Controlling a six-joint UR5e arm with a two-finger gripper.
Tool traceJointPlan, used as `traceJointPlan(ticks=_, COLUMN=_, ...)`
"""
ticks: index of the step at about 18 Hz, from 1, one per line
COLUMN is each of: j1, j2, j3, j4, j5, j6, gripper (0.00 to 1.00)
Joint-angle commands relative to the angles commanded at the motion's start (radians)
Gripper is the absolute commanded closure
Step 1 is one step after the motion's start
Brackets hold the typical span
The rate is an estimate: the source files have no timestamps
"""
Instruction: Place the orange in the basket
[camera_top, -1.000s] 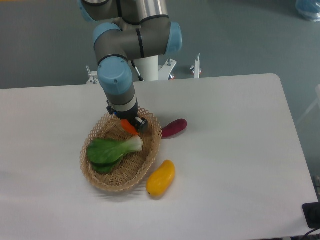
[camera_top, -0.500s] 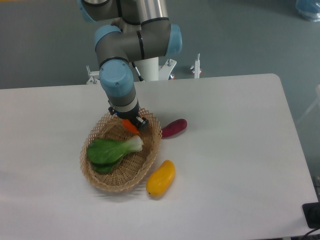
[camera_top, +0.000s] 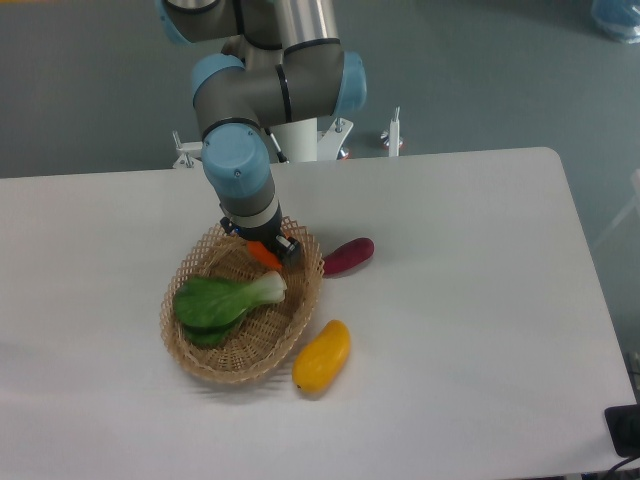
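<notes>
Shifted slightly right since a second ago | gripper (camera_top: 262, 243) pinching orange (camera_top: 264, 254) directly beneath, over basket (camera_top: 200, 352) far rim | release low, clear of greens (camera_top: 222, 299).

Single fixed view, white table (camera_top: 470, 300). Arm comes down from the far side, gripper (camera_top: 265, 247) inside the far part of the basket (camera_top: 215, 362) — a sliver of the orange (camera_top: 264, 255) shows between its fingers, mostly hidden by the wrist; grip looks closed on it. Whether the orange touches the basket floor can't be told. Green leafy vegetable (camera_top: 225, 300) lies in the basket, white stem pointing right. Purple vegetable (camera_top: 348, 256) just right of the basket rim. Yellow mango-like fruit (camera_top: 322, 356) near the basket's near-right edge — close beside the rim, contact unclear.
</notes>
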Motion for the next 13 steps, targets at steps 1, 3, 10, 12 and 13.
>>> traceJointPlan(ticks=1, j1=-0.002, j2=0.000, j3=0.002, j4=0.000, j5=0.000, j6=-0.002, gripper=0.18)
traceJointPlan(ticks=3, j1=0.000, j2=0.000, j3=0.003, j4=0.000, j5=0.000, j6=0.000, gripper=0.17)
traceJointPlan(ticks=10, j1=0.008, j2=0.026, j3=0.064, j4=0.002, j5=-0.002, j6=-0.005, gripper=0.00)
traceJointPlan(ticks=12, j1=0.018, j2=0.031, j3=0.110, j4=0.009, j5=-0.008, j6=-0.009, gripper=0.00)
traceJointPlan(ticks=13, j1=0.018, j2=0.031, j3=0.132, j4=0.011, j5=-0.008, j6=-0.011, gripper=0.00)
